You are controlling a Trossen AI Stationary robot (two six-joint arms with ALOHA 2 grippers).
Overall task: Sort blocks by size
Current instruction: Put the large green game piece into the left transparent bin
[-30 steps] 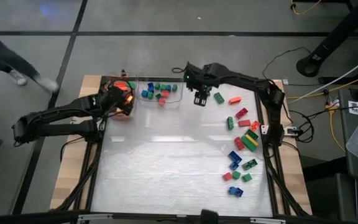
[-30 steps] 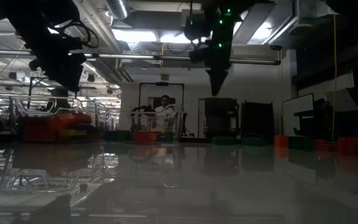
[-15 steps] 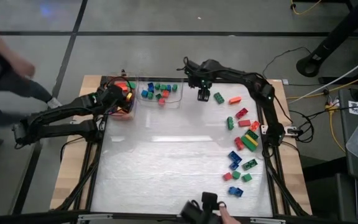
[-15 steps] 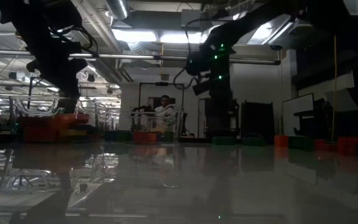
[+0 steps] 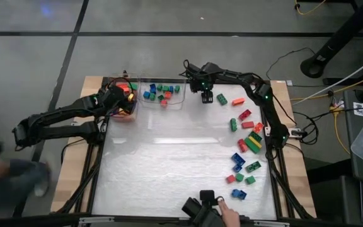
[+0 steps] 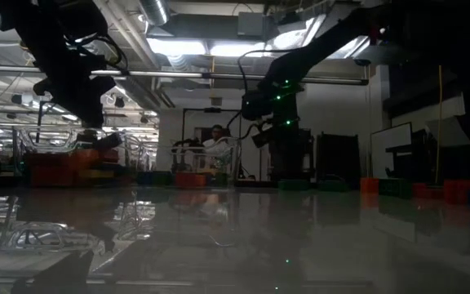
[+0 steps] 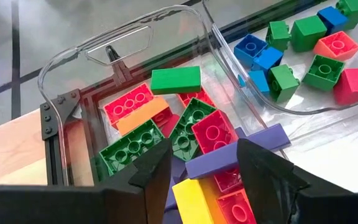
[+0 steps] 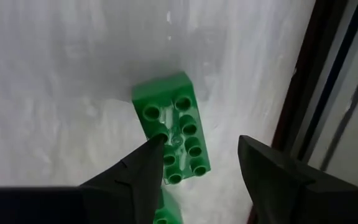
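My left gripper (image 5: 126, 104) hangs open over the clear bin (image 7: 73, 74) at the table's far left. The bin holds long blocks in red, green, orange, purple and yellow; a purple one (image 7: 253, 144) lies just below the fingers. My right gripper (image 5: 205, 98) is open at the far middle of the table, above a long green block (image 8: 166, 118) that lies flat on the table with its studs up. That block also shows in the high view (image 5: 221, 99). A second clear bin (image 5: 180, 101) holds several short blocks.
Several loose blocks (image 5: 244, 145) in red, green, blue, orange and yellow lie along the table's right side. The middle and left of the table are bare white. A person's hand with a dark object (image 5: 214, 209) shows at the near edge.
My right gripper has gone toward the table's far edge and down, nearer to the long green block, as its arm has stretched out. A person's hand has come in at the near edge.
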